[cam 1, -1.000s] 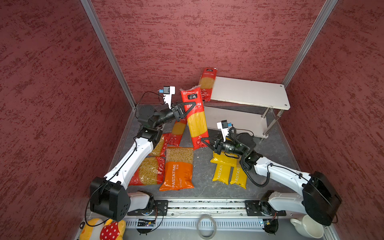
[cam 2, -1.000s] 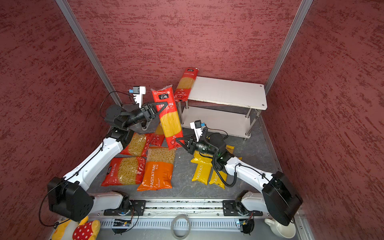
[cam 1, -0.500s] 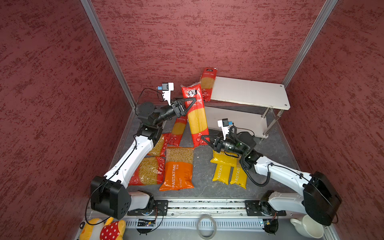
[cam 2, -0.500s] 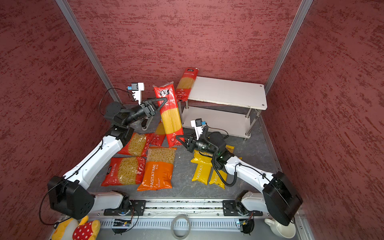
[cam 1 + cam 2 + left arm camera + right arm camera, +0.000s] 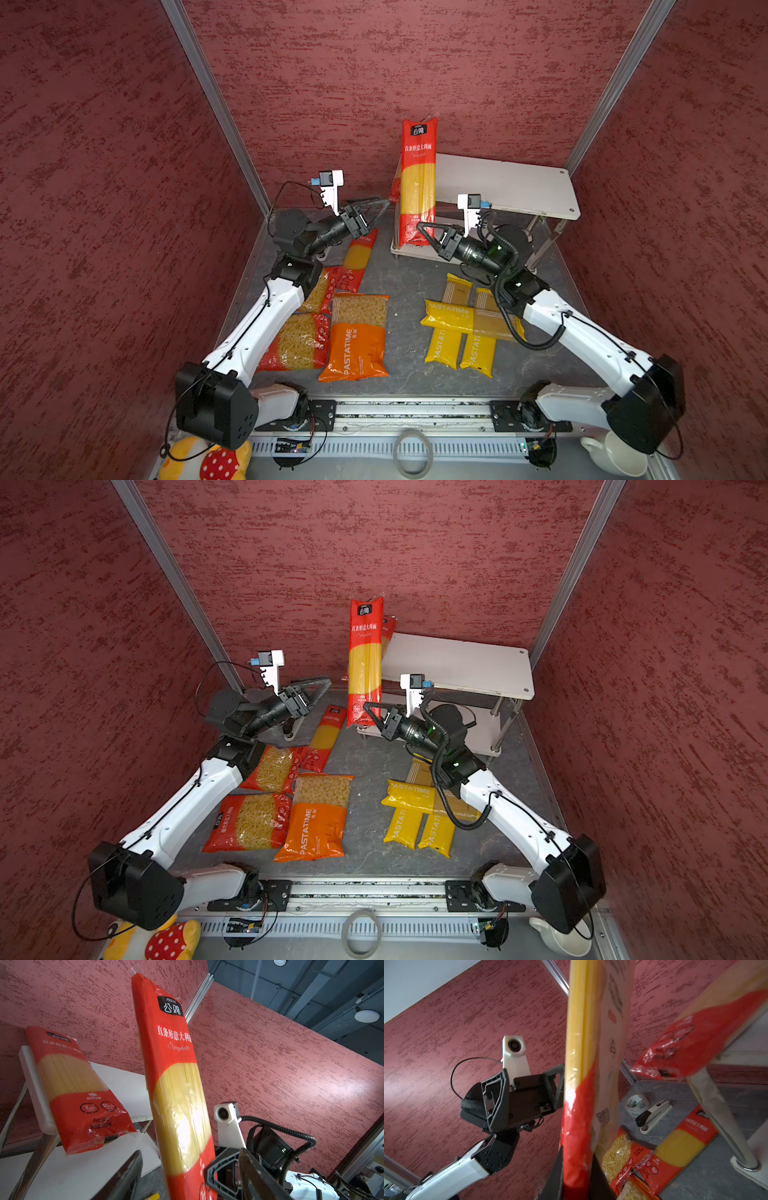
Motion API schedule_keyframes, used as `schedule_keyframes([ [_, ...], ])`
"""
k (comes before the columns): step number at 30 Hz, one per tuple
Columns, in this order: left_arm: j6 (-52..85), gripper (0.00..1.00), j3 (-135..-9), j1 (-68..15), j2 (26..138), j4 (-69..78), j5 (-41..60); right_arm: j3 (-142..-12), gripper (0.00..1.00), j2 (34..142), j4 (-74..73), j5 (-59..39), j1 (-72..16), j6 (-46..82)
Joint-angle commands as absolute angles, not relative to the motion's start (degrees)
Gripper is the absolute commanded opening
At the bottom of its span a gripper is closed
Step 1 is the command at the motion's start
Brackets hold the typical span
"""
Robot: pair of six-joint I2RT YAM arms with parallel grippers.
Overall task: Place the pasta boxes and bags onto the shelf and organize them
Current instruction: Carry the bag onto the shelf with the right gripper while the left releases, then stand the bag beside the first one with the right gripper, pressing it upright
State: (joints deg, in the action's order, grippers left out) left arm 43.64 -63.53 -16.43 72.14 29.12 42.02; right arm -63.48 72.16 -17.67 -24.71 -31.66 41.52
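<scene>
spaghetti pack [image 5: 176,1084]: glossy plastic (crinkled) | shelf [image 5: 505,183]: matt white | posts [image 5: 729,1136]: shiny metal

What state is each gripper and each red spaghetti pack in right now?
left gripper, open, gripping nothing.
right gripper, shut on the upright red spaghetti pack.
upright red spaghetti pack, held vertical beside the shelf.
second red spaghetti pack, lying on the shelf's top tier.
third red spaghetti pack, lying flat.

Plush toy [image 5: 216,463]: yellow with a red, white-dotted patch, at the front left corner.
Ring [image 5: 395,452]: greyish hoop, lying flat at the front middle.
Cup [image 5: 611,461]: white, at the front right corner, partly hidden.
Tape roll [image 5: 636,1103]: white with green print, on the grey surface [image 5: 407,286].
Stapler [image 5: 654,1115]: white and black, just beside the tape roll.
</scene>
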Motion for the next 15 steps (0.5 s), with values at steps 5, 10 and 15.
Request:
schedule_keyframes([
  [5, 41.67, 0.73, -54.34, -16.7, 66.67, 27.86, 39.12, -84.64, 0.0, 74.44, -1.91, -19.23, -24.59, 42.64],
  [10, 42.16, 0.72, -46.54, -17.52, 62.97, 25.44, 36.6, -93.53, 0.0, 80.44, 5.65, -24.26, -18.39, 51.91],
  [15, 39.78, 0.73, -41.98, -20.39, 59.22, 21.99, 32.24, -95.78, 0.0, 84.13, 5.36, -26.63, -17.03, 56.54],
])
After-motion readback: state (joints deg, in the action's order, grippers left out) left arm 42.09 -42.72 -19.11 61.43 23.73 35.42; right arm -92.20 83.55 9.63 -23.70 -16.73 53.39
